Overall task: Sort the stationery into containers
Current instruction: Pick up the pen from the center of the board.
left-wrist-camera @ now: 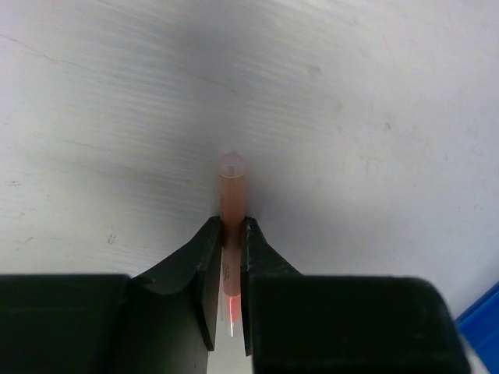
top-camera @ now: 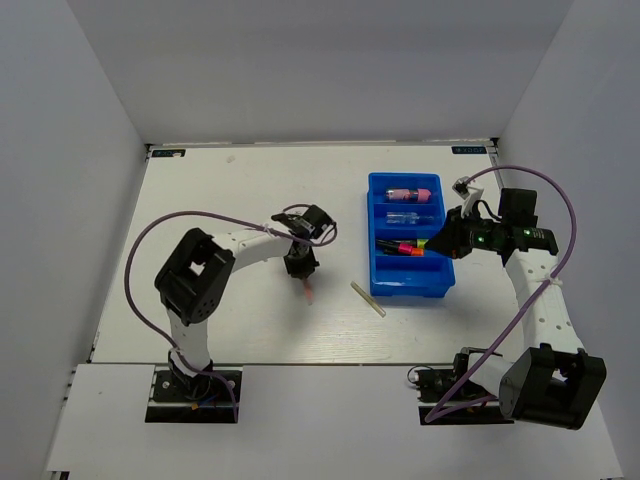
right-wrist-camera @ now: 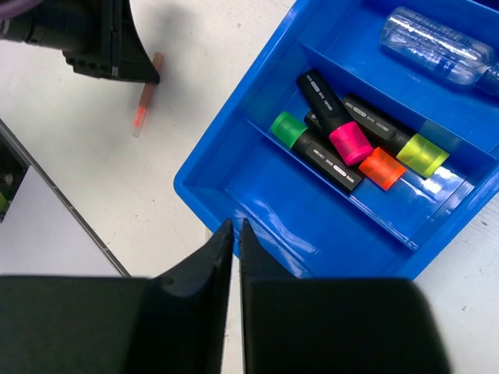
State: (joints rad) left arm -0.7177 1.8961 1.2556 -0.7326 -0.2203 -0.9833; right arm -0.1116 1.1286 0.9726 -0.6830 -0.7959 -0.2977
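Note:
My left gripper (top-camera: pixel 300 268) points down at the table left of the blue tray (top-camera: pixel 373 240). Its jaws (left-wrist-camera: pixel 231 230) are shut on a thin pale pink stick (left-wrist-camera: pixel 231 183) that lies on the table, and one end of the stick (top-camera: pixel 310 294) pokes out past the fingertips. A second pale stick (top-camera: pixel 367 298) lies loose by the tray's near left corner. In the tray are a pink tube (top-camera: pixel 411 193), a clear bottle (right-wrist-camera: pixel 437 47) and several highlighters (right-wrist-camera: pixel 343 132). Above the tray's right side my right gripper (right-wrist-camera: pixel 236 226) hangs shut with nothing in it.
The tray's nearest compartment (right-wrist-camera: pixel 312 210) holds nothing. The tray's blue corner (left-wrist-camera: pixel 479 327) shows at the lower right of the left wrist view. White walls close in the table at the left, right and back. Purple cables loop off both arms.

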